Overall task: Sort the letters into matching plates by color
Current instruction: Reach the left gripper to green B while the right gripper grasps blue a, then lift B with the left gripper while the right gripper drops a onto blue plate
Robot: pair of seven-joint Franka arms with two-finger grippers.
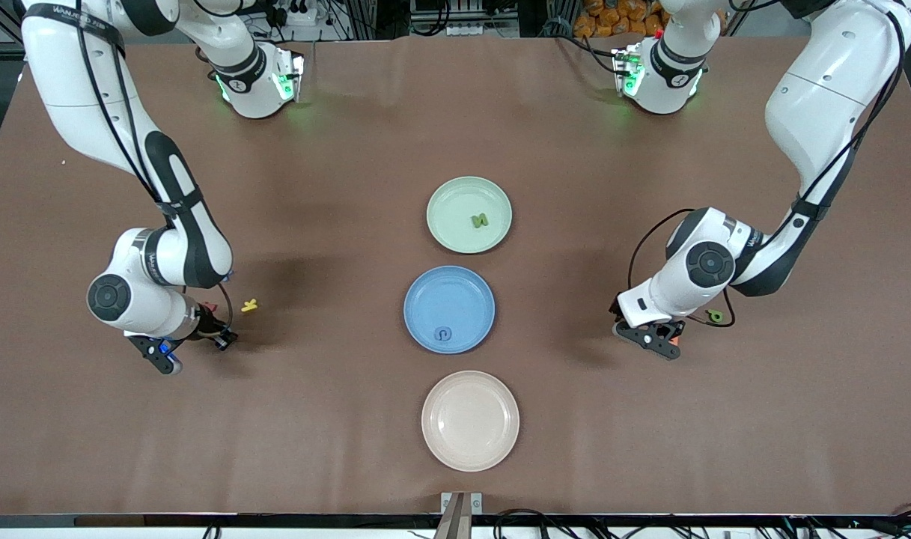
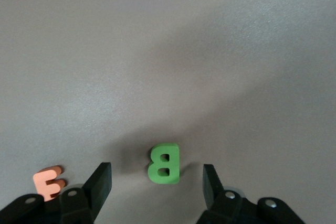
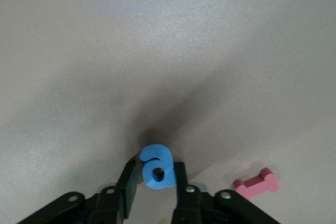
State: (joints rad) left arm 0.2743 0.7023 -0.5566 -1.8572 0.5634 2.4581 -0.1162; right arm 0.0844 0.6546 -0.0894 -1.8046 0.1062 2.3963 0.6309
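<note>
A brown cloth-like table surface [image 1: 335, 419] filled the scene, faintly creased, with cables and dark equipment along the edge by the robot bases. 3 plates lay in a line down the middle: the pale green plate [image 1: 449, 226] nearest the bases, the blue plate [image 1: 433, 329] next, and a beige plate [image 1: 455, 442] nearest the front camera. A green letter [image 1: 480, 220] lay in the green plate and a blue letter [image 1: 443, 334] in the blue plate.

The right gripper [image 3: 156, 184] sat low at the table toward the right arm's end, its fingers narrowed against the sides of a blue letter "a" [image 3: 156, 167]. A pink letter [image 3: 256, 183] lay just beside it, and a yellow letter [image 1: 249, 305] lay near.

The left gripper [image 2: 157, 182] was down at the left arm's end, its fingers spread wide to either side of a green letter "B" [image 2: 164, 163], not touching it. An orange letter "F" [image 2: 49, 182] lay beside 1 finger. Another green letter [image 1: 715, 316] lay near that arm's wrist.
</note>
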